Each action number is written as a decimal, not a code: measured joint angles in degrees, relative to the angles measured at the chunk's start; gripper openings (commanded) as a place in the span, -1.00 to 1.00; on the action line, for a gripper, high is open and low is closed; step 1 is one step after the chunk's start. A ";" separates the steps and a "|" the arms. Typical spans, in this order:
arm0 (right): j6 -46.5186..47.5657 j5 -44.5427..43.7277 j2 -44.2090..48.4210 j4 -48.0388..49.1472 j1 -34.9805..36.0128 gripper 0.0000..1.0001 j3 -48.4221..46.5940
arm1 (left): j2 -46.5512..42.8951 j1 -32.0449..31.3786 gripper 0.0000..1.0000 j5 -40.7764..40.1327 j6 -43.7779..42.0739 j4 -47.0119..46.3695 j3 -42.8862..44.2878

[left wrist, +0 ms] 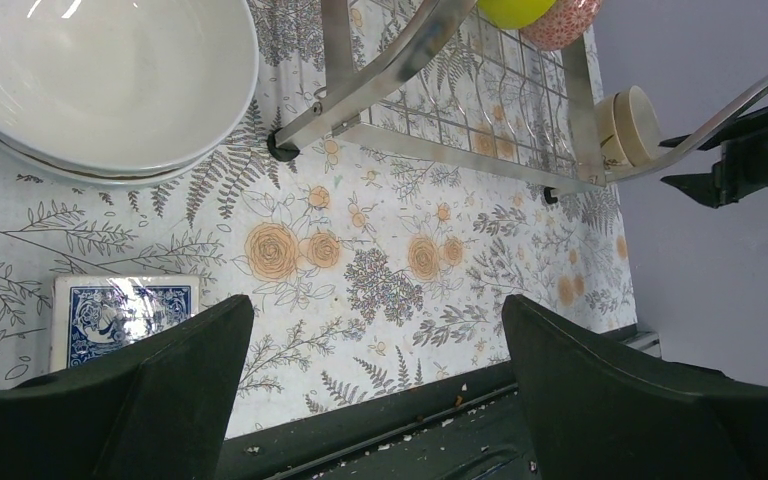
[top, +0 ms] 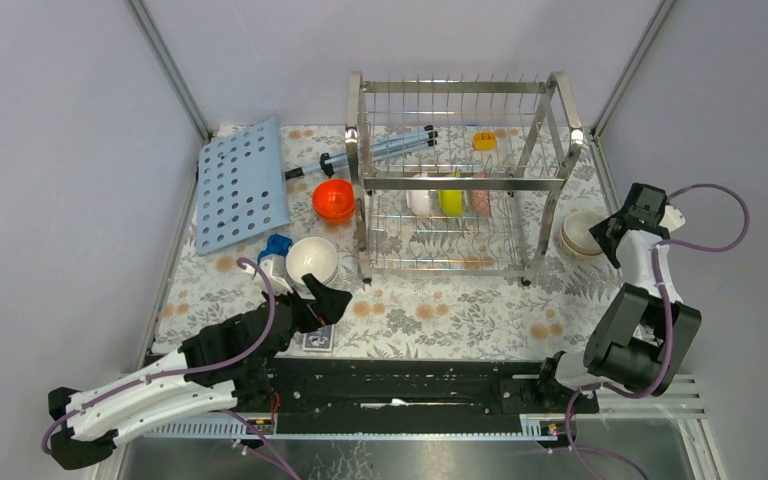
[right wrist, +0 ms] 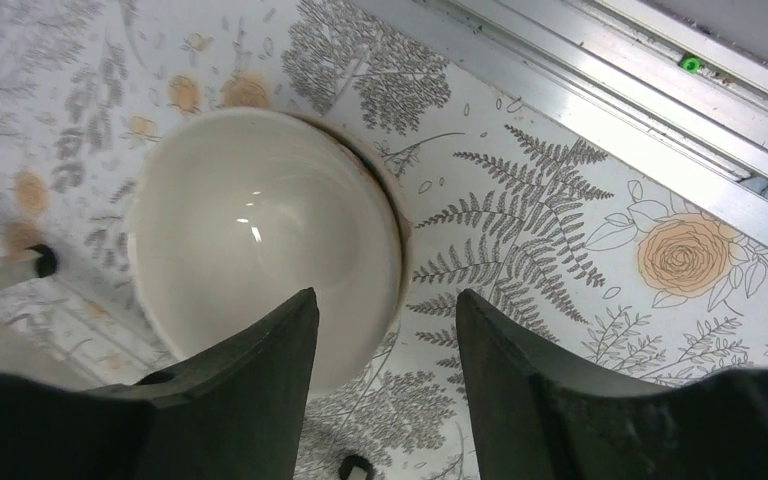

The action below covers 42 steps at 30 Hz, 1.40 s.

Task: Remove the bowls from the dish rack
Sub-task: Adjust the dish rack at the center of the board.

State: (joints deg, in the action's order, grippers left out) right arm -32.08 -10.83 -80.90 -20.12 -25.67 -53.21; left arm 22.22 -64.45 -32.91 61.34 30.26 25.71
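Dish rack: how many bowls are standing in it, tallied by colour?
White bowl: 1
Yellow-green bowl: 1
Pink bowl: 1
Total: 3, all on the lower tier of the dish rack.

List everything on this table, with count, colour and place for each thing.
dish rack: one, steel, far centre
racked bowls: three, white, yellow-green, pink speckled, lower tier
white bowls: stack, count unclear, left of the rack
orange bowl: one, left of the rack
cream bowls: stack, count unclear, right of the rack
perforated board: one, light blue, far left
card box: one, blue-white, near left
yellow item: one, behind the rack
left gripper: one, black, open, empty, beside the card box
right gripper: one, black, open, over the cream bowls
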 measured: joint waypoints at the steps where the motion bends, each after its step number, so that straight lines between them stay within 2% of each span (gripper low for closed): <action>1: -0.42 0.02 0.61 -0.92 0.00 0.23 -0.72 | 0.02 0.00 0.98 0.00 -0.07 0.00 0.02; 7: -4.83 -0.24 5.42 -5.42 1.70 0.22 -11.98 | 0.96 0.00 0.98 -0.07 -1.75 0.63 1.53; 13: -6.19 -0.50 16.65 -4.00 11.63 0.23 -25.16 | 1.68 0.00 0.97 -2.62 -6.43 1.62 7.76; 19: -4.42 8.96 28.55 -0.11 17.99 0.27 -30.49 | 2.05 0.00 0.97 -6.62 -12.92 0.94 11.87; 23: -4.26 15.67 38.03 0.55 20.28 0.28 -26.93 | 3.48 0.00 0.97 -8.50 -16.70 0.13 14.08; 28: -5.84 24.55 49.96 0.85 23.28 0.29 -14.58 | 5.44 0.00 0.98 -10.93 -21.33 -1.49 14.88; 34: -6.21 30.60 56.50 -4.90 24.87 0.30 -1.11 | 8.11 0.00 0.97 -11.28 -26.69 -3.52 16.94; 42: -7.54 35.89 63.01 -5.42 27.04 0.30 12.41 | 12.76 0.00 0.98 -10.25 -33.16 -13.44 16.24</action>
State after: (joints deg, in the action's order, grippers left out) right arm -39.62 25.06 -17.89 -25.54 1.37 -40.80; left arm 34.98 -64.45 -43.16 28.18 16.82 41.95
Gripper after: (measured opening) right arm 0.648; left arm 0.988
